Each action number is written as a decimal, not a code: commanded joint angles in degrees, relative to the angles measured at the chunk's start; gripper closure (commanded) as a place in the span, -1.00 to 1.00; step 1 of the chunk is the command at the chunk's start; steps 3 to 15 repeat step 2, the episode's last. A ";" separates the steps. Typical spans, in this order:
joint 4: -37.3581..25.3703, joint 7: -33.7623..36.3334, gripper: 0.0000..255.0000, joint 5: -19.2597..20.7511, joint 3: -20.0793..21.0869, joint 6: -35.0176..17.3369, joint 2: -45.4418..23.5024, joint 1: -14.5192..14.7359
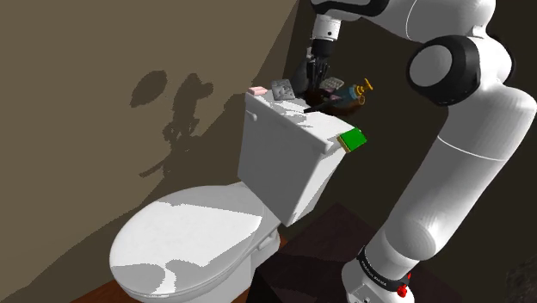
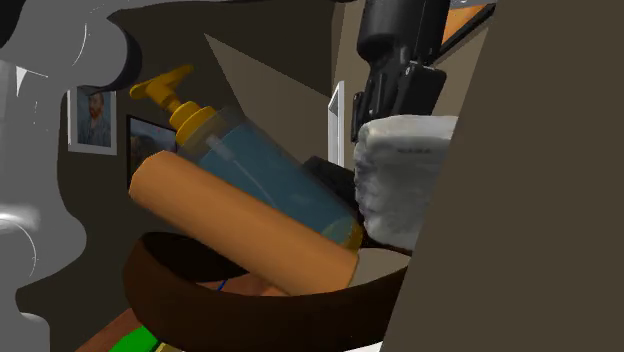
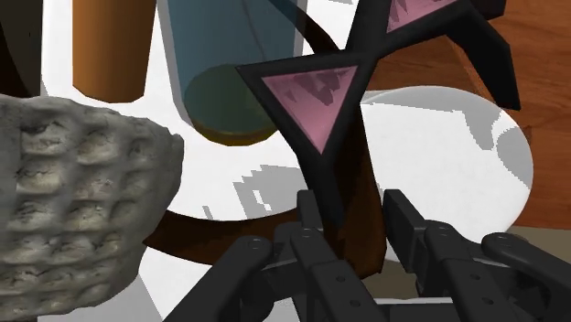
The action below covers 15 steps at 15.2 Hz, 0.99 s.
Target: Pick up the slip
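Jaws right up close, parted, with the pink, black-edged slip (image 3: 316, 105) between them, not pinched. Grey cloth (image 3: 73, 201) alongside, brown bowl (image 2: 300, 320) beneath.

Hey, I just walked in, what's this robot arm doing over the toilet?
The white Franka arm reaches over the toilet tank for the slip, a black-framed piece with pink triangular panels, by a brown bowl holding a pump bottle and an orange cylinder. The gripper is right at it, jaws open on either side of a black strut, not yet clasping it.
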<state>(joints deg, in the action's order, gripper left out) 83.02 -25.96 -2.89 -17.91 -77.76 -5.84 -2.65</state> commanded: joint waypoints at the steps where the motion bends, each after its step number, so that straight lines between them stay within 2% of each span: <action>1: -1.48 -0.12 1.00 -0.09 -0.07 1.11 -0.38 -0.12; 15: -1.50 -0.12 1.00 -0.09 -0.07 1.12 -0.39 -0.12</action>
